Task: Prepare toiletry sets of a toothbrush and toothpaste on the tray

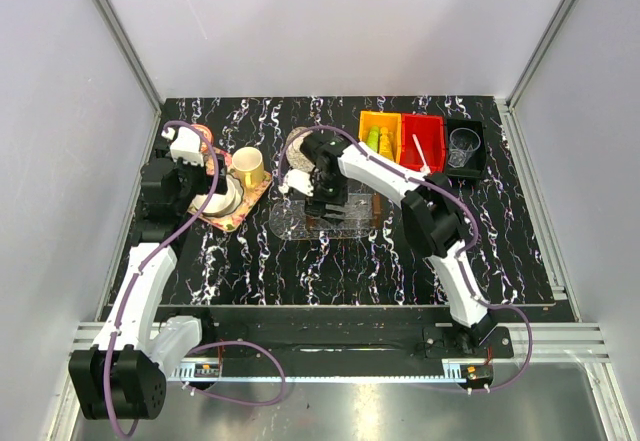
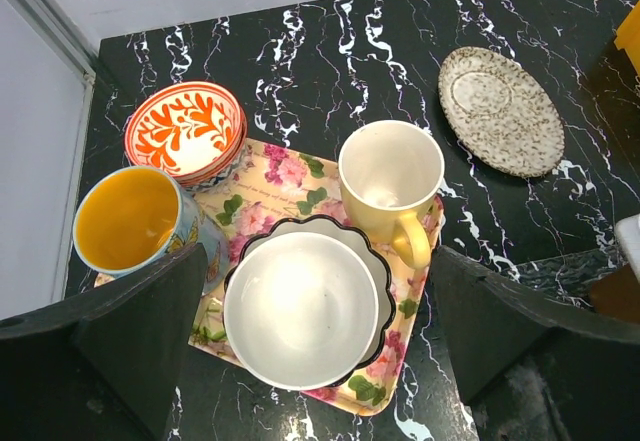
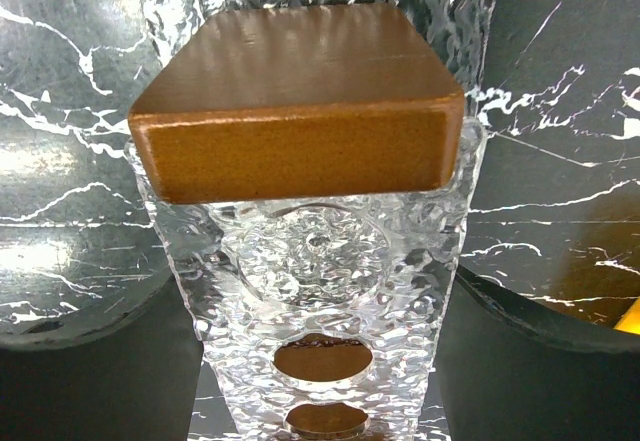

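The tray [image 3: 312, 251] is straddled by the right gripper [image 1: 328, 213], jaws spread wide. Whether it's pinched can't be told. It could easily get dragged if a rim is snagged.

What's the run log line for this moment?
left tool open over floral tray | right tool astride clear tray, grip unclear | toothbrush in red bin | toothpaste in orange bin

Clear tray [image 3: 330, 291] pebbled and glossy; brown block [image 3: 300, 91] smooth, shiny; table [image 3: 560, 111] polished.
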Robot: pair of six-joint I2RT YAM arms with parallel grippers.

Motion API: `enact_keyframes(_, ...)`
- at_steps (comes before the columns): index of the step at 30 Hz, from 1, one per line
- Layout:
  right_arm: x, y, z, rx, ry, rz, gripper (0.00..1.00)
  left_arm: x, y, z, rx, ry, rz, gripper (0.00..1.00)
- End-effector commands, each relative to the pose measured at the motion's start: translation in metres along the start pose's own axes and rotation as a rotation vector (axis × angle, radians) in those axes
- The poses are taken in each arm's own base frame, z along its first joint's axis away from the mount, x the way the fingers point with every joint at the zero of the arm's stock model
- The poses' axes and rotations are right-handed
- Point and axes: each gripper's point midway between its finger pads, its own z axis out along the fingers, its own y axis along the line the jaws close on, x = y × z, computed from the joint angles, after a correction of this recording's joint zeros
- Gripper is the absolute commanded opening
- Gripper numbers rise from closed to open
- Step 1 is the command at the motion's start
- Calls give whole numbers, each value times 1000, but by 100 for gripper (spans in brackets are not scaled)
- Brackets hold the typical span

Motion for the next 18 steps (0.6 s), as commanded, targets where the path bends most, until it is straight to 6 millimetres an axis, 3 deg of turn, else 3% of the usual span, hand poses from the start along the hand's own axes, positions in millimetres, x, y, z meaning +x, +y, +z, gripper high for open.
enact_keyframes(1, -17, -4, -10, 39, -16, 5, 54, -15, 8, -1, -35, -60, 26, 99)
enact_keyframes(18, -56, -3, 1, 78, -32, -7, 54, -23, 13, -3, -60, -72, 39, 99)
